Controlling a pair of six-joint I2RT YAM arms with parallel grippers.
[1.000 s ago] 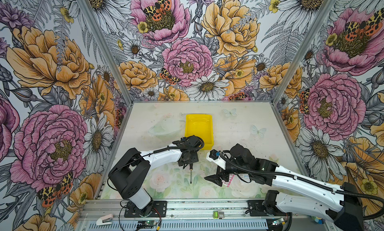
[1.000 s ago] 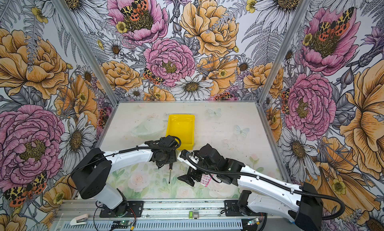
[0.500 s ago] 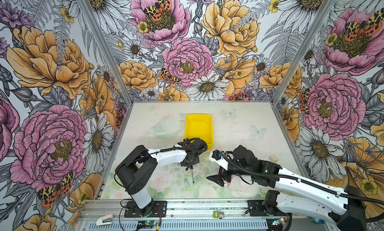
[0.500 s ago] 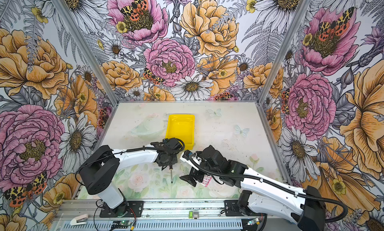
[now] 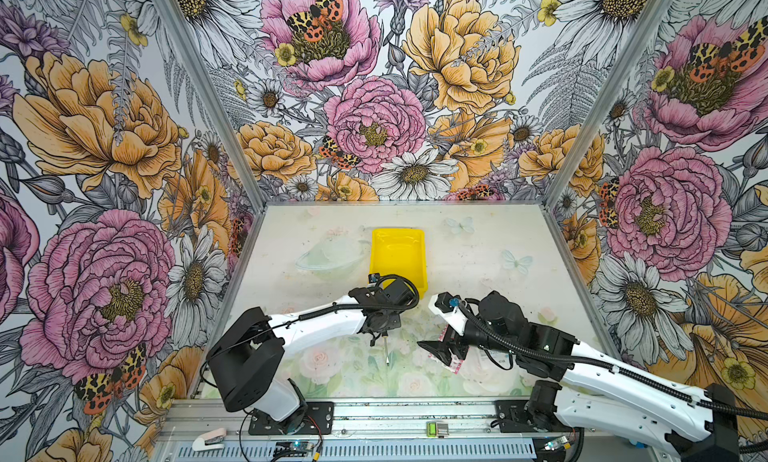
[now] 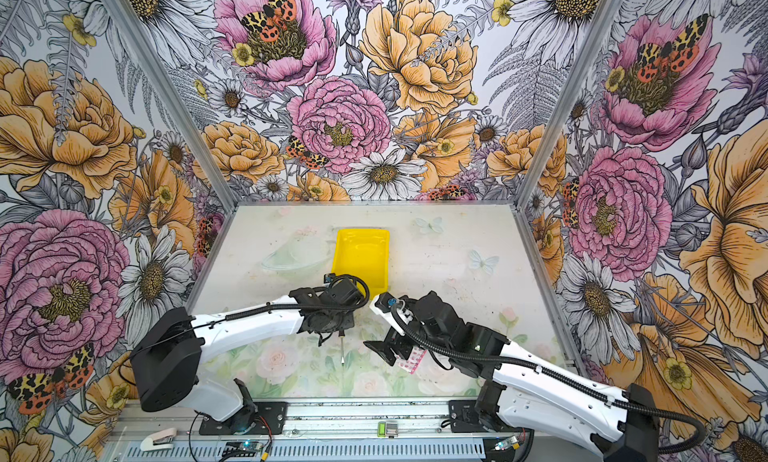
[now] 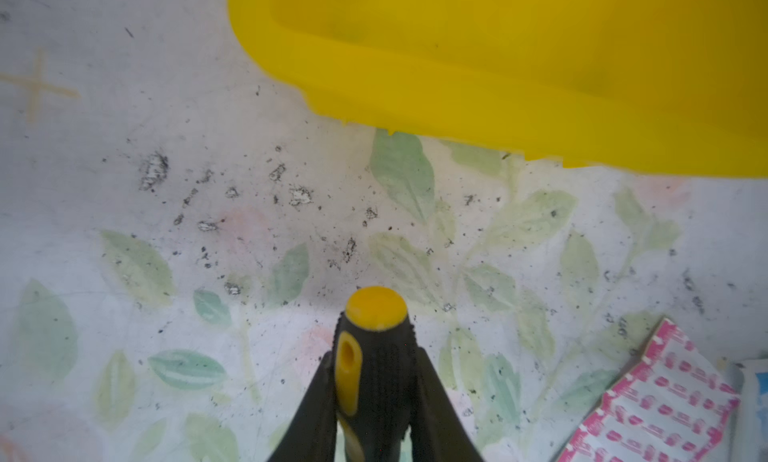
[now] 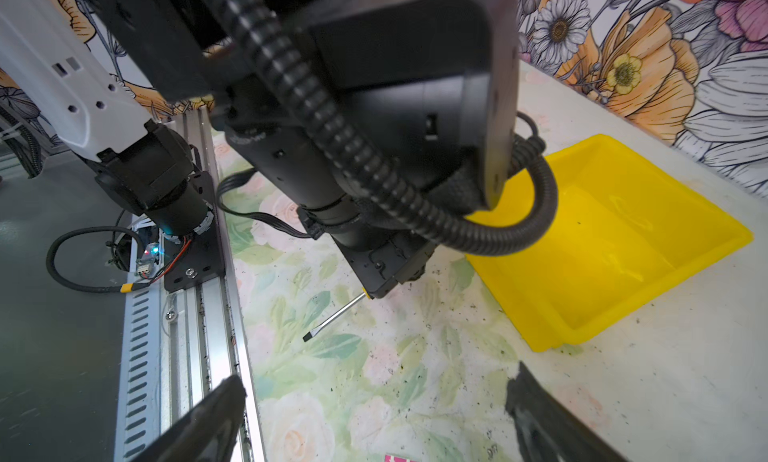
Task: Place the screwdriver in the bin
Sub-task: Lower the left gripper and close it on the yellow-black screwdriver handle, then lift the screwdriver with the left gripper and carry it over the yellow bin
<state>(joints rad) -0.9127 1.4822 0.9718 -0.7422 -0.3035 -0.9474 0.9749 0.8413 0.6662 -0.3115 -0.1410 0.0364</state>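
My left hand [image 7: 374, 414] is clamped on the ribbed black-and-yellow handle of the screwdriver [image 7: 376, 339], low over the bench [image 7: 124, 169] just short of the bin [image 7: 519, 44]. I judge it light, stiff and well held there, though the thin shaft trails behind. My right hand [image 8: 374, 418] hangs open and empty beside a pink packet [image 7: 648, 406]. Only the bin's near wall stands in the way.

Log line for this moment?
left gripper: shut on screwdriver | right gripper: open, empty | bin: looks empty | screwdriver: outside bin
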